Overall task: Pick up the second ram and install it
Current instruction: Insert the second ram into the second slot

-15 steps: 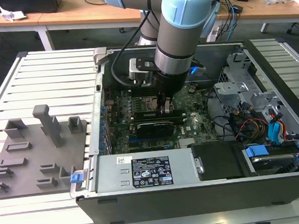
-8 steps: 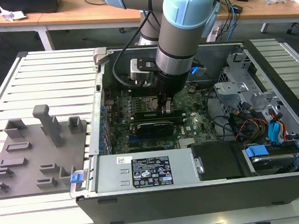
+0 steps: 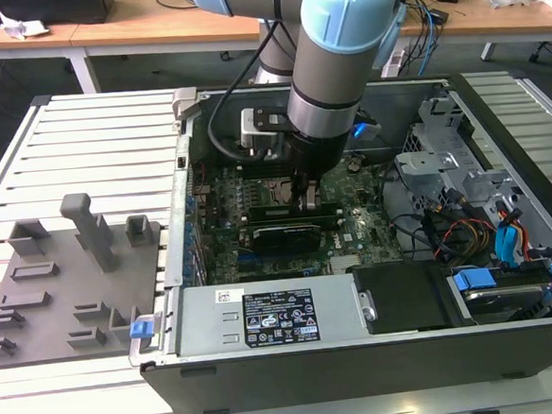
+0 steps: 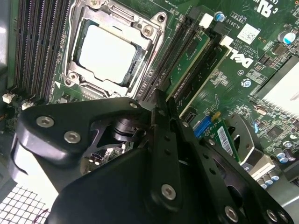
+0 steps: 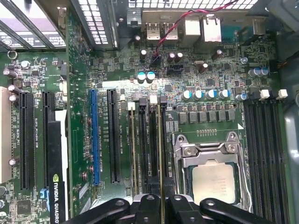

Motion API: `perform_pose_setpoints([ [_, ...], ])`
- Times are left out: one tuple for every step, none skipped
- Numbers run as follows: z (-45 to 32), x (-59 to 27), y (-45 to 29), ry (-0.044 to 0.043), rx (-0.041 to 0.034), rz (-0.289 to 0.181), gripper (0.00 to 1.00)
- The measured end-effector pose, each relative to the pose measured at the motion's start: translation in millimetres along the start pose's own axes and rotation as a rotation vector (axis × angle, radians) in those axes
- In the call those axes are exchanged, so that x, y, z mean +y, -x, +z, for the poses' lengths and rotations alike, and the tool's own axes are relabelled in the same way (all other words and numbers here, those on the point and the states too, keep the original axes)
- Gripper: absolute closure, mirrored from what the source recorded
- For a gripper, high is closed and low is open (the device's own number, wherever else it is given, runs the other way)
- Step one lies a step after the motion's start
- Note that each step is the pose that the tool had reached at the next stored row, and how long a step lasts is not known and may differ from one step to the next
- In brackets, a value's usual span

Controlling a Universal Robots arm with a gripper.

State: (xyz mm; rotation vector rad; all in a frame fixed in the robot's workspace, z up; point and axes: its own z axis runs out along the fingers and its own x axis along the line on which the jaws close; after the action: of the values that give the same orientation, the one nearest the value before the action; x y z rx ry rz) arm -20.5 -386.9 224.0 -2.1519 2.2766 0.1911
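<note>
Second ram (image 4: 189, 63) (image 5: 159, 154) is a long, thin green board with dark chips, and it stands on edge in a white-clipped slot just beside the CPU socket (image 4: 110, 51) (image 5: 212, 172). Claw (image 4: 163, 100) (image 5: 161, 205) (image 3: 309, 200) is down inside the case, its two black fingers (image 4: 159, 121) drawn together, and in the first wrist view the stick's top edge runs straight in between them, so the claw is closed on that stick. One more green stick (image 4: 208, 72) (image 5: 132, 149) sits upright in a slot further from the socket, parallel to the first. The socket's metal frame is latched over a silver processor. Out wide in the exterior view, the computer case (image 3: 364, 376) lies open on its side on the slatted desk (image 3: 91, 135). It holds the motherboard, a silver power supply (image 3: 265, 317) along the near wall and bundled cables at the exterior view's right. A grey fixture block (image 3: 73, 278) rests on the desk at the exterior view's left.
</note>
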Motion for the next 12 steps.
perform_pose_setpoints([
  [-0.1, 0.0, 0.0, 0.0000, -0.0001, -0.001, 0.86],
  [-0.1, 0.0, 0.0, 0.0002, -0.0001, -0.002, 0.86],
  [-0.3, 0.0, -0.3, 0.0007, 0.0007, -0.007, 0.86],
  [-0.3, 0.0, -0.5, 0.0011, 0.0010, -0.011, 0.86],
  [-1.0, -0.1, -0.6, 0.0016, 0.0020, -0.017, 0.86],
  [-1.3, -0.1, -0.5, 0.0016, 0.0017, -0.018, 0.86],
  [-1.4, -0.2, -0.5, 0.0018, 0.0016, -0.019, 0.86],
  [-1.5, -0.2, -0.4, 0.0019, 0.0017, -0.020, 0.86],
  [-1.3, -0.2, -0.6, 0.0021, 0.0020, -0.021, 0.86],
  [-0.8, -0.3, -0.8, 0.0028, 0.0024, -0.025, 0.86],
  [-0.3, -0.4, -0.8, 0.0030, 0.0024, -0.026, 0.86],
  [-0.1, -0.4, -0.8, 0.0030, 0.0025, -0.026, 0.86],
])
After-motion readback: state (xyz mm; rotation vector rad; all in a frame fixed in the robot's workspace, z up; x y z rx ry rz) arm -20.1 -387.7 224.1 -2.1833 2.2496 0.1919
